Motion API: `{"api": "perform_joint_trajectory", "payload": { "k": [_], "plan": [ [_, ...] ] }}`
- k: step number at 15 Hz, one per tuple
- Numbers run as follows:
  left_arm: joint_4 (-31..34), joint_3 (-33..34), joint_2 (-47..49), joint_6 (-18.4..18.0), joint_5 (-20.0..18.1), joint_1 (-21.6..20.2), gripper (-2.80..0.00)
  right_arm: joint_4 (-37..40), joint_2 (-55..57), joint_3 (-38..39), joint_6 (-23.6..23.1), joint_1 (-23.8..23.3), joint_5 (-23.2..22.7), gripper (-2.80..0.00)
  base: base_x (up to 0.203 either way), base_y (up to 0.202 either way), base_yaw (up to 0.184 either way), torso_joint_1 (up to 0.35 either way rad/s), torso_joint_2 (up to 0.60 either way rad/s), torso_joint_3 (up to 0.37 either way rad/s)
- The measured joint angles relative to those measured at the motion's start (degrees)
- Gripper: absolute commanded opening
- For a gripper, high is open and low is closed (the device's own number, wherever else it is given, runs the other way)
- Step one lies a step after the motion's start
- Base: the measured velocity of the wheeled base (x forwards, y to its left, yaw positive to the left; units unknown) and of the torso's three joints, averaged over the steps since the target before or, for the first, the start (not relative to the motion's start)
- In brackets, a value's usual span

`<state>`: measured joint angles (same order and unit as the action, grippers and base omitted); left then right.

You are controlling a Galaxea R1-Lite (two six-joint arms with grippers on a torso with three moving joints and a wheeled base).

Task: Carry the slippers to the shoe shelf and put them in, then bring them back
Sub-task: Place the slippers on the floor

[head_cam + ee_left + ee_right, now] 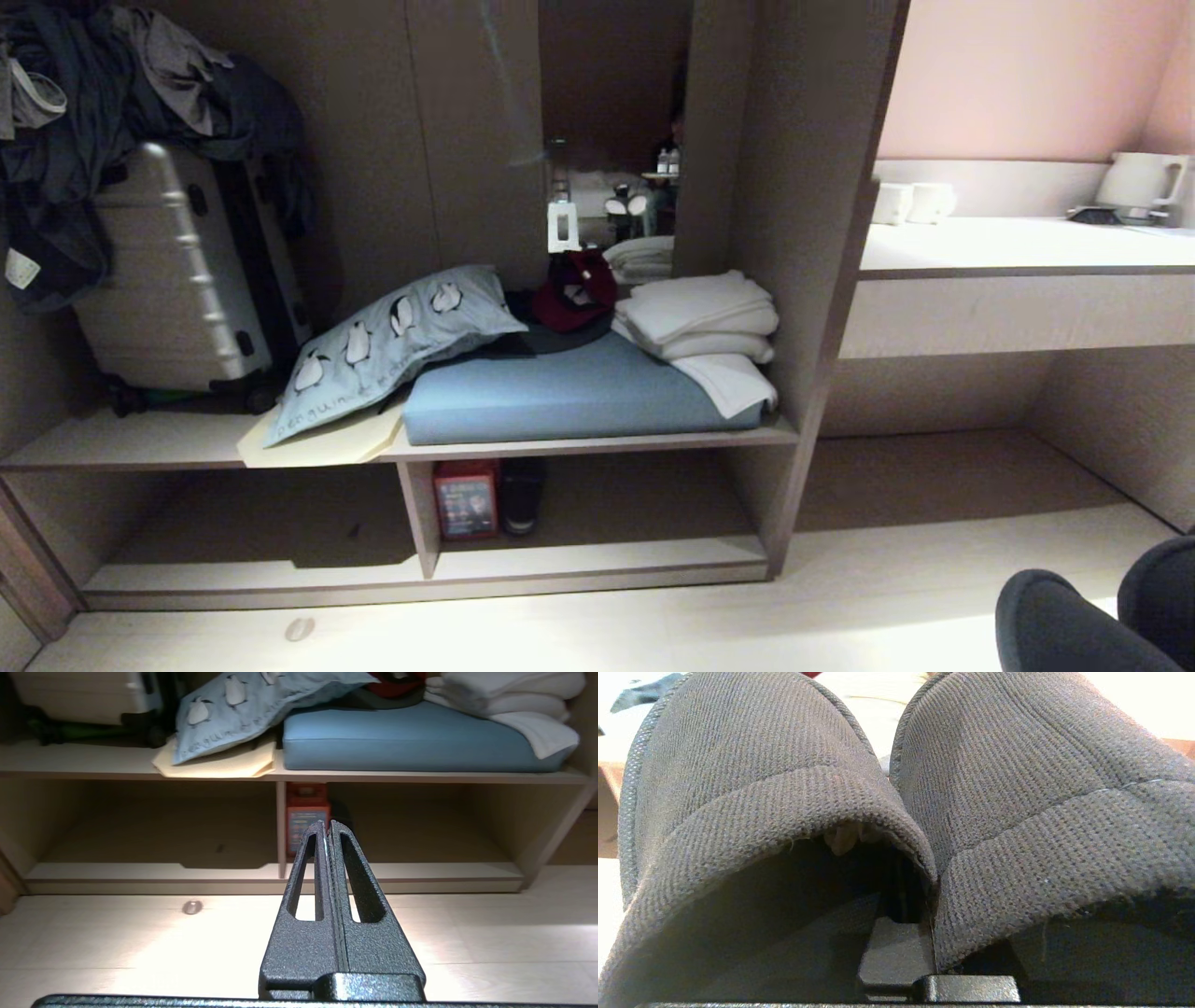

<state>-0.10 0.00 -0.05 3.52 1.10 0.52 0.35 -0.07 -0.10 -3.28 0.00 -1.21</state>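
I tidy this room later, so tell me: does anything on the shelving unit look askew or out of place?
Yes. A beige flat sheet under the penguin pillow juts past the shelf edge beside the blue cushion. A white towel droops over the cushion's corner, and clothes are heaped untidily on the suitcase.

The shoe shelf lies under the cushion; the slippers are at 4 o'clock from it, the suitcase at 10 o'clock.

Grey ribbed slippers, penguin-print pillow
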Motion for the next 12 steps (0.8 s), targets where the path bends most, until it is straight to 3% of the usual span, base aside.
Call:
{"api": "perform_joint_trajectory", "payload": {
  "k": [12],
  "plan": [
    [0.02, 0.0, 0.0, -0.02, -0.02, 0.0, -2.8, 0.0, 0.0, 0.0, -0.02, 0.0, 0.02, -2.8, 0.0, -0.198, 0.002, 0.003, 0.0, 0.002]
  ]
}}
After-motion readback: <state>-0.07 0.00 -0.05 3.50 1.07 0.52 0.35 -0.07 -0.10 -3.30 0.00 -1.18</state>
